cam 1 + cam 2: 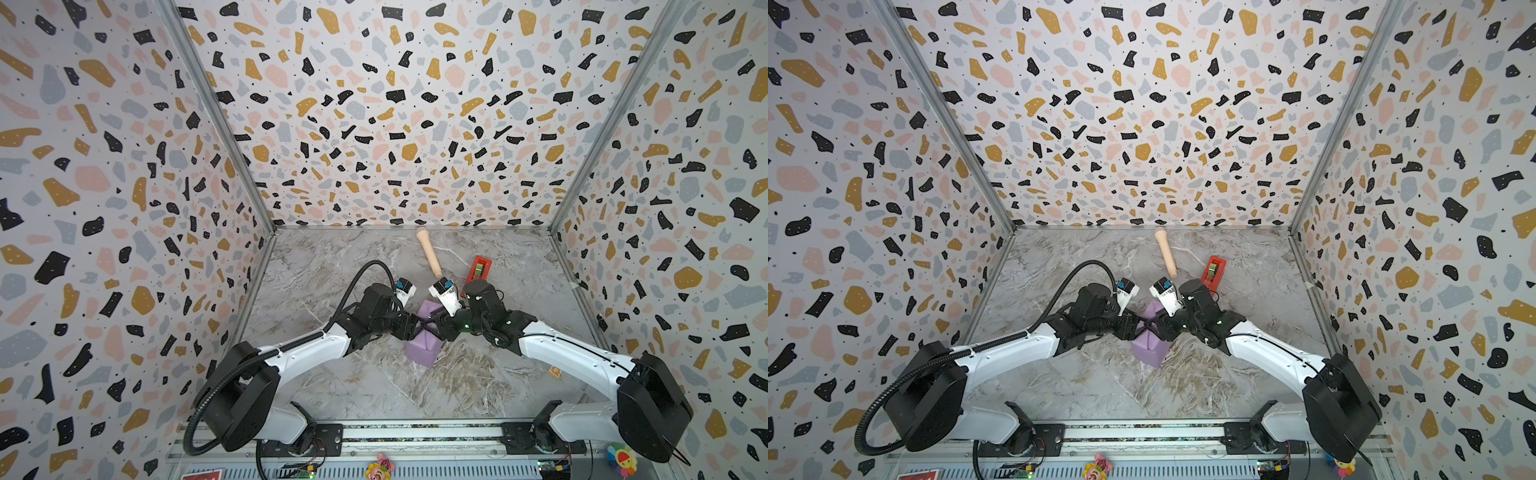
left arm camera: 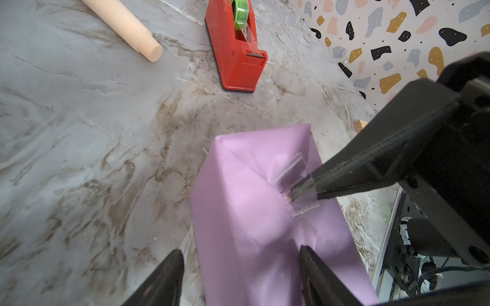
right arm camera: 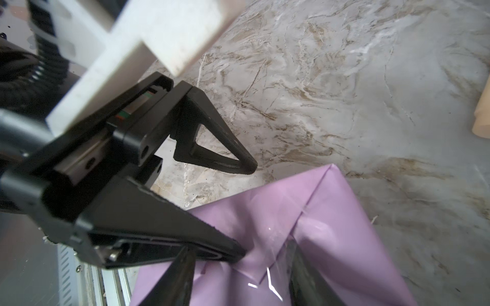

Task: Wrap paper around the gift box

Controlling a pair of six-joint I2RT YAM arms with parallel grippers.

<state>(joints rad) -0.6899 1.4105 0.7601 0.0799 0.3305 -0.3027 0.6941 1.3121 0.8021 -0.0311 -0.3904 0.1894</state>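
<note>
Left gripper [image 2: 240, 251] jaws stand apart, straddling the wrapped parcel, one finger on the folded end, prob. to pin it. Right gripper [image 2: 307, 189] jaws are apart too, a tip on the clear tape strip [image 2: 294, 172], likely smoothing it over the flap seam. Paper [image 2: 238, 212], lilac side out, hides the gift box fully, mid table [image 2: 106, 132]. Red dispenser [image 2: 236, 61] & beige mic [image 2: 127, 26] lie beyond, out of the way.

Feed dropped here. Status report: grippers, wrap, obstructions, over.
Left gripper open, over paper. Right gripper open, finger on tape piece. Paper folded, box hidden. Dispenser, toy microphone clear.
</note>
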